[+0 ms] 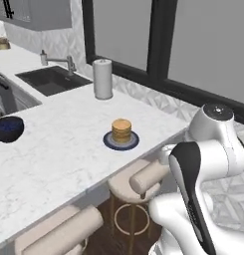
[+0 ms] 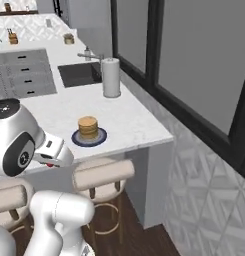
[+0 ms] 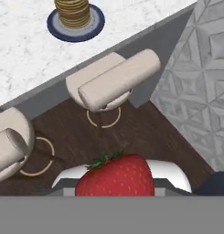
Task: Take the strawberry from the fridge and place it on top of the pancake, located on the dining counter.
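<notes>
The strawberry (image 3: 115, 176), red with a green leafy cap, sits at the bottom of the hand view with my gripper (image 3: 114, 185) shut on it. In the right base view the gripper (image 2: 54, 161) hangs above and in front of the counter's front edge, above the stools, with a speck of red at its tip. The pancake (image 1: 121, 130) (image 2: 87, 127) (image 3: 73, 11) is a golden stack on a dark blue plate (image 1: 107, 142), near the end of the white marble dining counter (image 1: 54, 159) (image 2: 129, 120) (image 3: 22, 50). It lies ahead of the gripper and lower. The fridge is out of view.
Beige padded stools (image 1: 143, 179) (image 2: 101, 174) (image 3: 114, 80) stand under the counter's edge, right below the hand. A paper towel roll (image 1: 102, 78), a sink (image 1: 51, 79) with a faucet (image 1: 61, 61), and a dark bowl (image 1: 7, 128) stand farther along the counter. A patterned wall (image 2: 204, 200) rises to the right.
</notes>
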You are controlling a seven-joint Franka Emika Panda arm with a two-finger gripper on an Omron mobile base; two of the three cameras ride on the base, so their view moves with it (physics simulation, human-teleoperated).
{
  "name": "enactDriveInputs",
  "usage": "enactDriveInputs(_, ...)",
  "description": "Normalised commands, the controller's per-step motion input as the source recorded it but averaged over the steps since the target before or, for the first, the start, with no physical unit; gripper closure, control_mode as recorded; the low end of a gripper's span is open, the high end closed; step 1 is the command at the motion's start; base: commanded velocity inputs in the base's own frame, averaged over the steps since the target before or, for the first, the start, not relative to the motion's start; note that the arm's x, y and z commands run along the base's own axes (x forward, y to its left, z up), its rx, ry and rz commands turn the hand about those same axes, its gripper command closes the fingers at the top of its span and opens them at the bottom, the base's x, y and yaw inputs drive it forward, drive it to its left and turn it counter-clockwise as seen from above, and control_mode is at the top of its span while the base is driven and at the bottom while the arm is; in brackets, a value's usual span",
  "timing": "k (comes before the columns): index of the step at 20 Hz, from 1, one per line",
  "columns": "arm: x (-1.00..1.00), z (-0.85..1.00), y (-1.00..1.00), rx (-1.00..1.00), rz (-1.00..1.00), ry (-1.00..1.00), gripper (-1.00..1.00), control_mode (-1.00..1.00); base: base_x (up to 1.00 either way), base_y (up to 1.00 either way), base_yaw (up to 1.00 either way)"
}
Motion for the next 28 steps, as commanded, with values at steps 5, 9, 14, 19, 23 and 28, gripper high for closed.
enactDriveInputs(5,0.00,0.00,0.00,0.00,0.00,0.00,1.00,1.00,0.27,-0.73,0.79)
enactDriveInputs(9,0.00,0.00,0.00,0.00,0.00,0.00,1.00,1.00,0.23,-0.84,0.69)
enactDriveInputs(14,0.00,0.00,0.00,0.00,0.00,0.00,1.00,1.00,0.32,-0.37,0.58)
enactDriveInputs(19,0.00,0.00,0.00,0.00,0.00,0.00,1.00,1.00,0.68,-0.32,0.06)
enactDriveInputs(23,0.00,0.00,0.00,0.00,0.00,0.00,1.00,1.00,0.42,-0.15,-0.09)
enactDriveInputs(28,0.00,0.00,0.00,0.00,0.00,0.00,1.00,1.00,0.26,-0.08,-0.23)
